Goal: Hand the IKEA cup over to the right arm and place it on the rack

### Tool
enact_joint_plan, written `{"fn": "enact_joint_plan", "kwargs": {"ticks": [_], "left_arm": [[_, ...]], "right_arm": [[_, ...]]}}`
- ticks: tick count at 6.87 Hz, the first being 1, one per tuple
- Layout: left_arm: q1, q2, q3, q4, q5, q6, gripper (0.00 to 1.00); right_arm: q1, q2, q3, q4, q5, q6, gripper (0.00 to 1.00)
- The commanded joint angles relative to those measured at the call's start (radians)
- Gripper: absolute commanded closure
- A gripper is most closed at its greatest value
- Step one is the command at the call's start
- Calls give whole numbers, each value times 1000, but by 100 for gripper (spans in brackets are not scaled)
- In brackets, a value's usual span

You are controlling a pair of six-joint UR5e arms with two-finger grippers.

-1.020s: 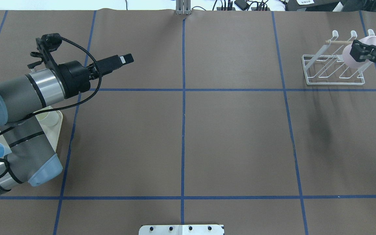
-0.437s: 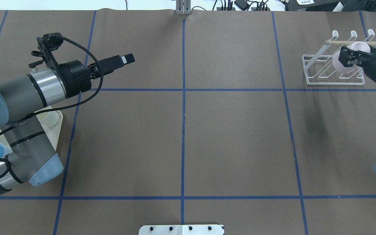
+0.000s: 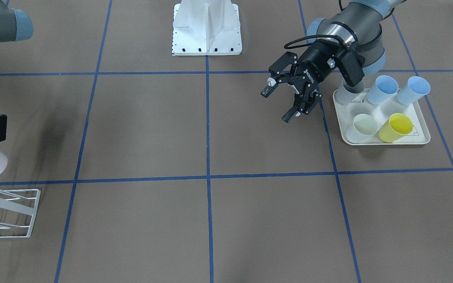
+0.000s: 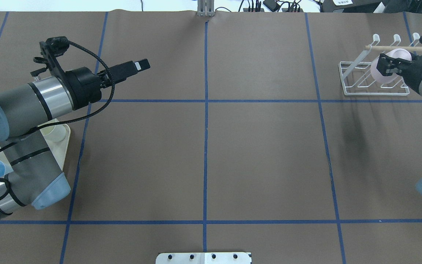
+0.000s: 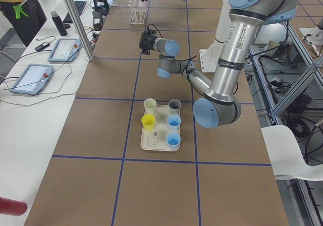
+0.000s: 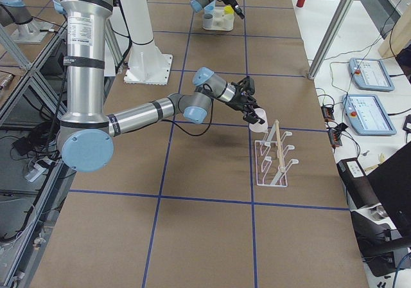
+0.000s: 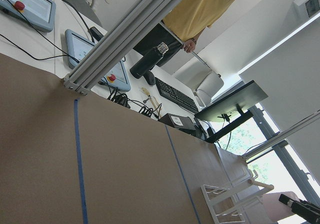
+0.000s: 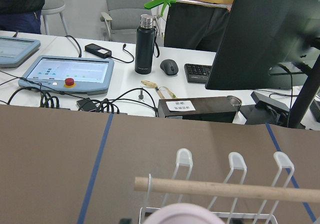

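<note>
Holding the pale pink cup (image 4: 380,75) over the rack (image 4: 374,94) in the right jaws.

The right jaws are clamped on the cup's wall and keep it above the slanted white prongs, on the robot's side of the rack's wooden rod (image 4: 387,47) and close to it; whether cup and rack touch I cannot tell. The left jaws are spread wide and grip nothing, hanging above the counter (image 4: 262,154) well away from the rack. Farther still from the rack lies a cream tray (image 3: 383,142) with five cups standing in it.
</note>
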Motion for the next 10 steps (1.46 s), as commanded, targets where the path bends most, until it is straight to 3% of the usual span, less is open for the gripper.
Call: {"fn": "enact_joint_plan", "kwargs": {"ticks": [1,10], "left_arm": [[0,3,0,-2,2,0,1],[2,8,0,-2,28,0,1]], "right_arm": [[0,8,-18,3,2,-1,100],[6,36,-56,3,17,-3,100]]}}
